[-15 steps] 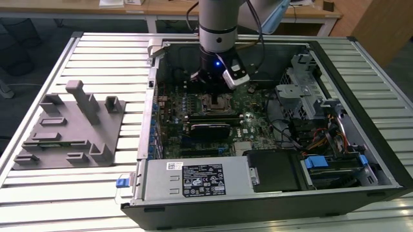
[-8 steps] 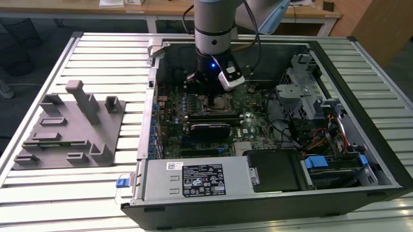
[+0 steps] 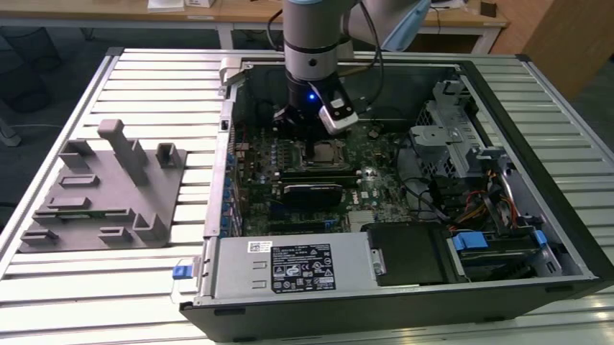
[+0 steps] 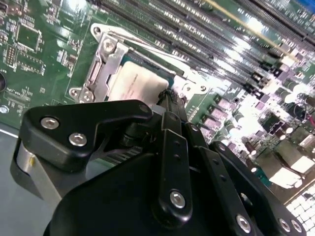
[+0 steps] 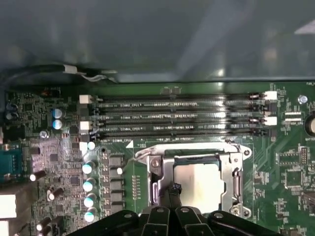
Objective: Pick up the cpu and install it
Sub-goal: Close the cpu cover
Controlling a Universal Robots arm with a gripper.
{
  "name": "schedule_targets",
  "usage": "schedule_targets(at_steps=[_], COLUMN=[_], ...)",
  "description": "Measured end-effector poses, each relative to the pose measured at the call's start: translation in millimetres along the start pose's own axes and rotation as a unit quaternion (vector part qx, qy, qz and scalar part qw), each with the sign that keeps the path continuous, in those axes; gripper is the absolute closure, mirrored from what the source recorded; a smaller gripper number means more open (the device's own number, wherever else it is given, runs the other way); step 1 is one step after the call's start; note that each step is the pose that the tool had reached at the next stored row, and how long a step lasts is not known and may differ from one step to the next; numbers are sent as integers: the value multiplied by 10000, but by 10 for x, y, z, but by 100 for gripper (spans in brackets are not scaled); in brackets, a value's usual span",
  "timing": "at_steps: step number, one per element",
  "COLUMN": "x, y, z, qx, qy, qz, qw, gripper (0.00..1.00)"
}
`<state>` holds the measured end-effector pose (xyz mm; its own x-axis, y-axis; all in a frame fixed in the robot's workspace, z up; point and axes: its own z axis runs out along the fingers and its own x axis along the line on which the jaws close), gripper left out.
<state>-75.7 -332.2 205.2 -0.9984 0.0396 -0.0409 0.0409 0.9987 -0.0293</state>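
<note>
Small flat silvery-grey square cpu (image 5: 204, 179) sits down inside the silver metal socket frame (image 5: 197, 158) on the green motherboard (image 5: 290, 162), within the open black computer case (image 3: 384, 316). Black robot gripper (image 5: 173, 191) hangs right over the cpu's edge. Its fingers are drawn together into one narrow tip with nothing between them; whether it touches the chip or is just above, can't tell. My read: pick and placement look done, chip lying flat. Whether the frame is latched isn't clear. Grey plastic fixture (image 3: 96, 194) on the slatted table (image 3: 96, 287) stands well apart, outside the case.
</note>
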Motion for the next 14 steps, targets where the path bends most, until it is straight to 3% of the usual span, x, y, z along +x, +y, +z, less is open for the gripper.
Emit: schedule_targets(at_steps=[14], x=[32], y=[24], z=[51], qx=[-1], qy=[-1], qz=[1], qw=[10000], gripper=[89])
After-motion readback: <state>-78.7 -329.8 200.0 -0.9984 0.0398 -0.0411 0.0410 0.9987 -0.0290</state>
